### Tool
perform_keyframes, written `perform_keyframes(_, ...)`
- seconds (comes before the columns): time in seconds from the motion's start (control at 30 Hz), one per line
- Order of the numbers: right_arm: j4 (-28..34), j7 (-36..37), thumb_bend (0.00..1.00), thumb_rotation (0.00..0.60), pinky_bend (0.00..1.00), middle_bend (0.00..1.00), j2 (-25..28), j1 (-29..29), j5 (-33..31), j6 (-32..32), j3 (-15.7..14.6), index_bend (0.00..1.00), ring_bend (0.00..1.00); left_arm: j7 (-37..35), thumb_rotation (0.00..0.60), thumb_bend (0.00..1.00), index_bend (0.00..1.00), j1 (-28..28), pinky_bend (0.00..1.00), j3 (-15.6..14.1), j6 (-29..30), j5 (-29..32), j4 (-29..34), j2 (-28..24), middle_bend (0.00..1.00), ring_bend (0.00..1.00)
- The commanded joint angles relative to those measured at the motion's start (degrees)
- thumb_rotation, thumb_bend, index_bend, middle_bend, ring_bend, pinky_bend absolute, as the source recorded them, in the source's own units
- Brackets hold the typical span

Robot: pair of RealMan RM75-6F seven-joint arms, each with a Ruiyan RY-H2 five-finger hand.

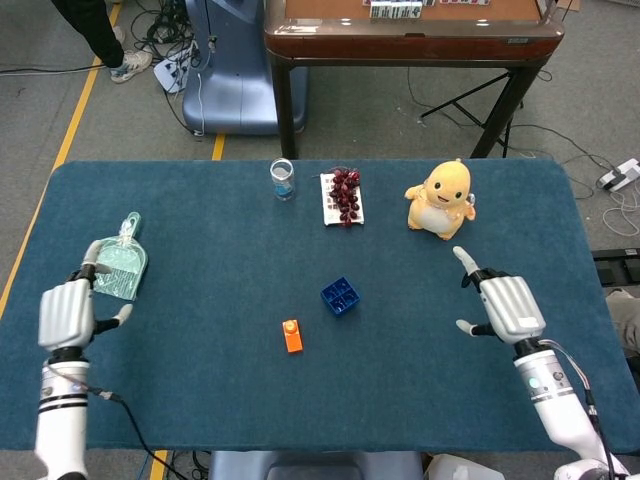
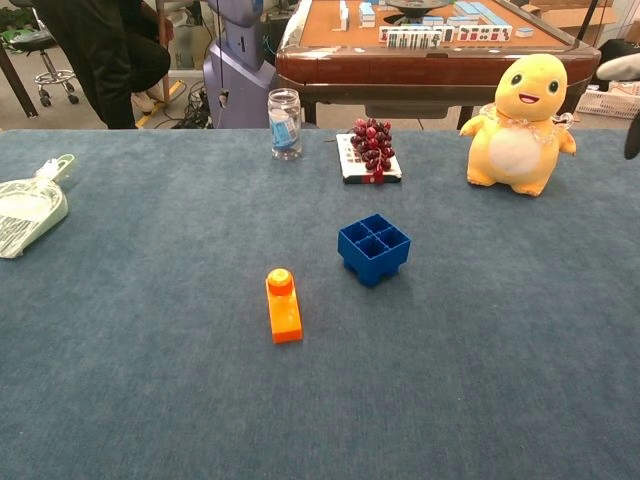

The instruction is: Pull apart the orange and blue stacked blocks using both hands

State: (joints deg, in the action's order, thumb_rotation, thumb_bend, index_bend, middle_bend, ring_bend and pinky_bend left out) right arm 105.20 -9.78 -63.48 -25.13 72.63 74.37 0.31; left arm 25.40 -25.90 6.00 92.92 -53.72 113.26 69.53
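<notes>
The left hand point(image 1: 67, 312) lay outside the chest view altogether — only the head view recorded it, its arm cut off by the lower edge. The right hand point(image 1: 510, 305) showed in the chest view merely as a sliver at the right edge. The jar point(image 2: 285, 122) label was too small to read. The person point(image 2: 100, 45) was cropped by the top edge — head unseen.
</notes>
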Motion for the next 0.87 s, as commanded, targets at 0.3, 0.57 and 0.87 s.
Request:
perform_keyframes(0.3,-8.96,14.52,0.0,0.6,0.41,0.4,2.07,7.94,9.59,5.09,-3.29,0.0,0.34,-12.78,0.6,0.24,0.07,14.18,0.51,-8.74,5.39,-12.2,-11.66,-4.1,0.29,0.28)
perform_keyframes(0.57,-10.8,17.3,0.0,0.6,0.41,0.4,2.17,10.8,11.08,6.64,-3.05,0.0,0.34,-15.91,0.6,0.24,0.08,16.68,0.5,-9.46,2.21,-16.39,-15.46,-3.48,0.29,0.28)
perform_keyframes(0.87,-11.45,17.99,0.0,0.6,0.41,0.4,1.76,11.87,11.02,5.05,-2.32,0.0,0.34,-14.22,0.6,0.24,0.09,16.47,0.5,-8.37,-1.97,-18.96,-16.39,-2.43,0.29,0.28)
